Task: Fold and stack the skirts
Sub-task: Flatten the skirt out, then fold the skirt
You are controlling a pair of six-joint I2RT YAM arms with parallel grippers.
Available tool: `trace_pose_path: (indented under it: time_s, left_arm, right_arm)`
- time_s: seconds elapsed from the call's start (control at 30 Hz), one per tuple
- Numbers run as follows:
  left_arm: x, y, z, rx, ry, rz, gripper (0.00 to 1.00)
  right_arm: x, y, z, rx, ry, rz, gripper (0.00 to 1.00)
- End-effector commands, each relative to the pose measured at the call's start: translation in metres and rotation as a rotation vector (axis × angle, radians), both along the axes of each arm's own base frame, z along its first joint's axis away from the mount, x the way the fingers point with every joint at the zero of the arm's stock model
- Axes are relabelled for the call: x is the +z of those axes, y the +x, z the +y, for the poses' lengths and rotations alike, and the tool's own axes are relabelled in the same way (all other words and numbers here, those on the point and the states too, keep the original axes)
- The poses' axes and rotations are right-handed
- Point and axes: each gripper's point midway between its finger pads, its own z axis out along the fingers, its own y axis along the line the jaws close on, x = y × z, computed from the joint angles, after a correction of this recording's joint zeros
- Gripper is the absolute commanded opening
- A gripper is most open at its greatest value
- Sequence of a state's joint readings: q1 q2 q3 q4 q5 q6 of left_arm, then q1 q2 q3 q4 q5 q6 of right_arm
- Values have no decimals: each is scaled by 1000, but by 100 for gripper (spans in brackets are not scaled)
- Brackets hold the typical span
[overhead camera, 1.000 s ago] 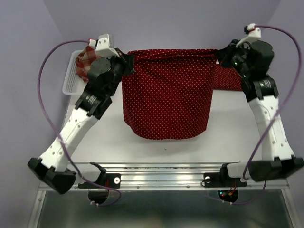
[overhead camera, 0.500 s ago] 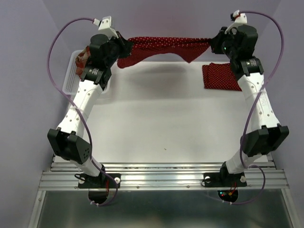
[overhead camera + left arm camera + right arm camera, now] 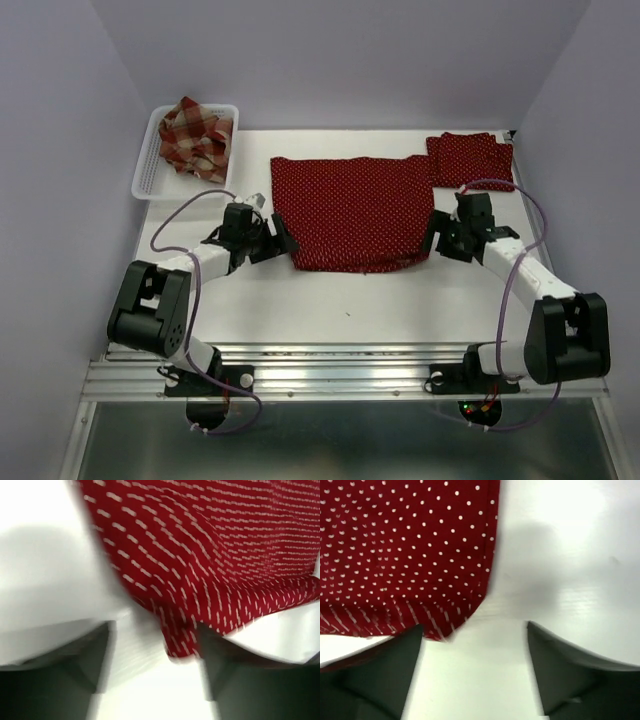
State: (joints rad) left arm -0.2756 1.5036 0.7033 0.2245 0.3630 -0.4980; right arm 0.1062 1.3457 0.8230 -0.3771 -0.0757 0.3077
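A dark red dotted skirt [image 3: 350,210] lies spread flat in the middle of the table. My left gripper [image 3: 280,238] sits low at its near left corner, open. In the left wrist view that skirt's corner [image 3: 182,635] lies loose between the spread fingers [image 3: 92,662], and the left gripper [image 3: 155,667] pinches nothing. My right gripper [image 3: 436,238] is open at the near right corner. The right wrist view shows the skirt's [image 3: 395,550] edge beside the left finger of the right gripper [image 3: 472,652]. A second dotted skirt [image 3: 470,157] lies folded at the back right. The plaid skirt [image 3: 197,138] is bunched in the basket.
The white slotted basket [image 3: 158,175] stands at the back left corner of the table. Both arms are stretched low over the table's near half, their purple cables looping above them. Walls close in the back and both sides.
Both arms carried the dotted skirt from high at the back down toward the near side and laid it flat. Both grippers, shut on its corners before, have opened and let go.
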Motion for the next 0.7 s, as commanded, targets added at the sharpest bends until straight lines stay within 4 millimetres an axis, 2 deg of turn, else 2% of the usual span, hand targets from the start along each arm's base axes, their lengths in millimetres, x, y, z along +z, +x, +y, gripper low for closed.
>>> trace_pose_path:
  time_s: [0.0,0.07,0.1,0.13,0.23,0.3,0.37,0.4,0.43,0.53,0.57,0.6,0.67]
  left_arm:
    - [36,-6,2,52,-17,-73,99]
    - [59,-7,9,105,18,-120,99]
    - [76,-8,10,125,14,-152,99]
    - [84,-8,10,126,8,-170,99]
    - [110,-2,8,134,-8,-226,99]
    - [125,7,4,132,-17,-254,99]
    - [125,21,2,136,2,-249,99]
    - [115,27,-1,129,20,-221,99]
    - [112,32,-2,125,29,-214,99]
    - [115,50,-11,105,27,-217,99]
    - [105,54,-16,88,31,-192,99]
    - [100,61,-20,78,34,-185,99]
    - [93,68,-22,72,46,-173,99]
  right_arm:
    - [45,-16,-25,-140,-32,-79,100]
    - [67,-17,-19,-126,6,-126,100]
    - [85,-18,-9,-85,50,-176,100]
    - [100,-15,-5,-68,68,-217,100]
    - [121,-11,6,-17,117,-278,100]
    - [120,-8,11,0,143,-277,100]
    - [112,-4,20,21,180,-254,100]
    - [109,-3,24,34,202,-240,100]
    - [106,-2,27,42,214,-227,100]
    - [90,5,34,61,244,-188,100]
    - [90,8,40,82,272,-193,100]
    - [80,8,44,91,291,-167,100]
    - [74,9,50,110,305,-151,100]
